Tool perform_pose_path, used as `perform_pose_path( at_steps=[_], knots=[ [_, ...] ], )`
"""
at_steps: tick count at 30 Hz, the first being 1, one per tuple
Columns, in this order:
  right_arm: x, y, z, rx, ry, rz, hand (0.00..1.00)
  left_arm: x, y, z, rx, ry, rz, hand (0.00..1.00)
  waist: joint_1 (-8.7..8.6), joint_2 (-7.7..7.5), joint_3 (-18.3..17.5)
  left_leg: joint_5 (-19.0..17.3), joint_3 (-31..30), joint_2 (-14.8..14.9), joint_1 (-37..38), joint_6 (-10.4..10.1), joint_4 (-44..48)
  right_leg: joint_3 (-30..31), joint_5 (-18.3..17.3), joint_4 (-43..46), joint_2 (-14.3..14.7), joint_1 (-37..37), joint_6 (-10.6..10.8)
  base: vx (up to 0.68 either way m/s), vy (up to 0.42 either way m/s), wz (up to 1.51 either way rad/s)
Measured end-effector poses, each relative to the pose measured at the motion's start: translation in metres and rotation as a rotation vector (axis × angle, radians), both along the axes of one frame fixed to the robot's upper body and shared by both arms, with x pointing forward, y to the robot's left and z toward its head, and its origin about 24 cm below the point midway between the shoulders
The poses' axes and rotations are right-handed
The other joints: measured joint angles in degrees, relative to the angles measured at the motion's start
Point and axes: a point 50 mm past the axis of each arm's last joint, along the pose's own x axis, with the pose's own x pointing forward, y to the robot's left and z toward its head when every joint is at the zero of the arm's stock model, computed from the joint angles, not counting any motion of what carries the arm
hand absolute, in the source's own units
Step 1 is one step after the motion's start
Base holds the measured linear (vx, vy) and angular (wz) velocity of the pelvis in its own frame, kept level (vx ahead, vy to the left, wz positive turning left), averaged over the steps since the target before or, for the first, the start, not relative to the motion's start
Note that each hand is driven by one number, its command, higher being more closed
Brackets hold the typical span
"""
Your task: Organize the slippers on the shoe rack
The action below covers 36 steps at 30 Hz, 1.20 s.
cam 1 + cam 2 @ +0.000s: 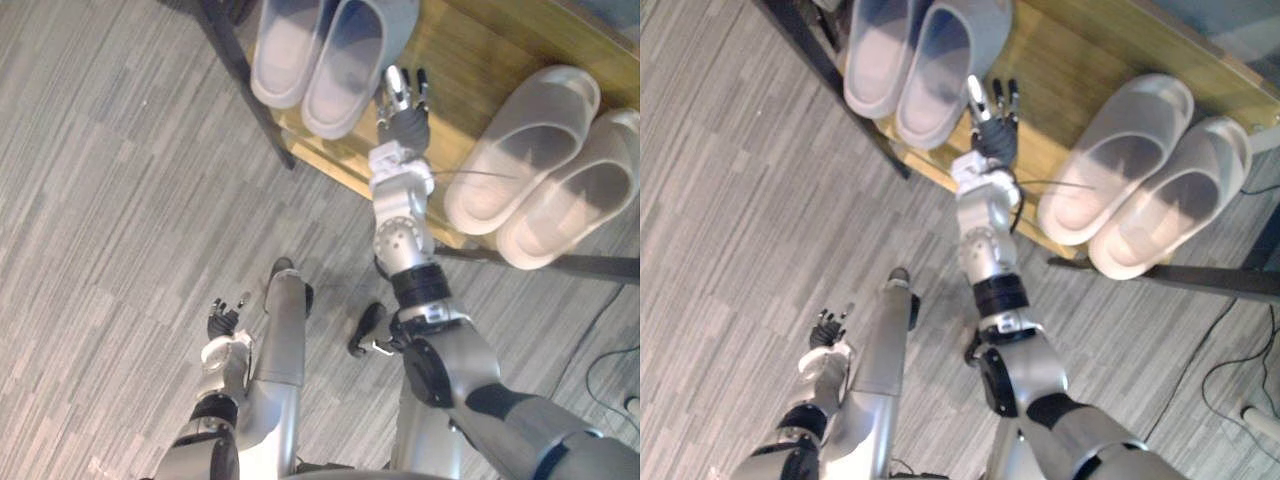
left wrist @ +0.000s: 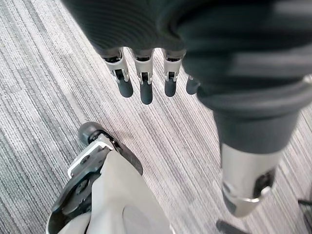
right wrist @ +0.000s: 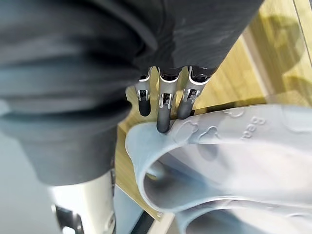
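A pair of grey slippers [image 1: 320, 60] lies side by side at the left end of the wooden shelf [image 1: 470, 50] of the shoe rack. A pair of pale beige slippers [image 1: 540, 170] lies at its right end, reaching over the front edge. My right hand [image 1: 403, 108] stretches onto the shelf between the pairs. It is open, and its straight fingers [image 3: 165, 105] touch the rim of the nearer grey slipper [image 3: 234, 141]. My left hand [image 1: 225, 322] hangs low over the carpet, open and holding nothing, fingers [image 2: 144, 83] straight.
A dark metal leg [image 1: 245, 75] of the rack slants down at the shelf's left corner. A dark rail [image 1: 590, 265] runs under the beige pair. Bare wood [image 1: 1060, 70] shows between the two pairs. Grey striped carpet [image 1: 110, 200] covers the floor.
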Motion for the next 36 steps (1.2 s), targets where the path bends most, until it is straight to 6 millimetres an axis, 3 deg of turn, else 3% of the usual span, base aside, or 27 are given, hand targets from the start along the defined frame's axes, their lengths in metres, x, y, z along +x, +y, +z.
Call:
perform_pose_path(
  at_steps=[8, 13, 15, 16, 19, 22, 25, 29, 34, 36],
  knots=[
    [0.004, -0.006, 0.0, -0.037, 0.008, -0.01, 0.0, 0.003, -0.003, 0.004, 0.016, -0.027, -0.018, 0.0, 0.29, 0.1, 0.0, 0.6, 0.1, 0.3, 0.6, -0.1, -0.6, 0.1, 0.5, 0.0, -0.1, 0.1, -1.0, 0.0, 0.004, -0.02],
    [0.004, -0.005, -0.026, -0.225, 0.058, -0.01, 0.0, -0.001, -0.007, -0.001, -0.005, -0.02, -0.033, 0.0, -0.72, 0.26, 0.1, 0.6, 1.2, 2.0, 5.6, 0.0, -2.2, 0.6, 1.4, -2.4, 1.0, 4.7, -1.3, 0.01, 0.02, -0.15],
    [-0.004, -0.004, -0.056, -0.395, 0.099, 0.0, 0.0, -0.008, -0.006, -0.006, -0.008, -0.002, -0.027, 0.0, -1.14, 0.26, 0.0, 1.2, 2.8, 3.3, 11.5, 1.0, -6.2, 1.1, 2.6, -7.0, 2.2, 9.8, -0.5, 0.02, 0.03, -0.28],
    [-0.006, -0.003, -0.061, -0.425, 0.1, 0.002, 0.0, -0.011, -0.005, -0.008, -0.01, 0.003, -0.026, 0.0, -1.31, 0.23, 0.0, 1.4, 3.2, 3.5, 12.7, 1.3, -7.2, 1.3, 3.1, -7.9, 2.4, 10.8, -0.3, 0.03, 0.031, -0.26],
    [-0.028, -0.004, -0.094, -0.592, 0.104, 0.034, 0.0, -0.021, -0.003, -0.016, -0.005, 0.032, -0.041, 0.0, -2.82, 0.25, -0.3, 3.2, 6.2, 5.3, 21.8, 2.7, -14.8, 1.9, 6.5, -15.8, 3.2, 18.9, -0.8, 0.06, 0.041, -0.23],
    [-0.05, -0.004, -0.123, -0.711, 0.115, 0.091, 0.0, -0.036, -0.007, -0.029, -0.004, 0.09, -0.078, 0.0, -3.91, 0.2, -2.9, 4.2, 8.7, 6.4, 28.7, 3.7, -20.7, 2.7, 9.2, -22.8, 4.3, 25.3, 0.1, 0.09, 0.094, -0.3],
    [-0.083, -0.005, -0.156, -0.805, 0.137, 0.156, 0.0, -0.064, -0.022, -0.049, -0.008, 0.185, -0.161, 0.0, -5.1, 0.26, -7.5, 5.6, 12.5, 6.6, 38.5, 5.2, -28.7, 4.2, 12.0, -31.6, 4.5, 33.8, 1.8, 0.17, 0.154, -0.25],
    [-0.112, -0.01, -0.184, -0.864, 0.188, 0.213, 0.0, -0.086, -0.035, -0.063, 0.011, 0.265, -0.273, 0.0, -5.86, 0.14, -11.7, 7.1, 15.5, 6.3, 46.8, 6.2, -36.2, 5.6, 14.9, -39.8, 4.7, 41.3, 3.2, 0.14, 0.118, -0.24],
    [-0.153, -0.025, -0.236, -0.993, 0.371, 0.273, 0.0, -0.112, -0.046, -0.077, 0.045, 0.368, -0.418, 0.0, -7.58, 0.03, -15.1, 11.7, 17.8, 4.9, 57.7, 7.0, -48.9, 6.4, 19.0, -50.5, 4.5, 50.0, 4.6, 0.11, 0.081, -0.11],
    [-0.174, -0.044, -0.276, -1.042, 0.562, 0.303, 0.0, -0.12, -0.047, -0.081, 0.078, 0.403, -0.484, 0.0, -8.35, 0.65, -16.3, 14.4, 18.0, 4.3, 62.3, 7.2, -55.2, 6.3, 21.1, -55.1, 4.7, 53.7, 5.2, 0.07, 0.04, -0.03]
  ],
)
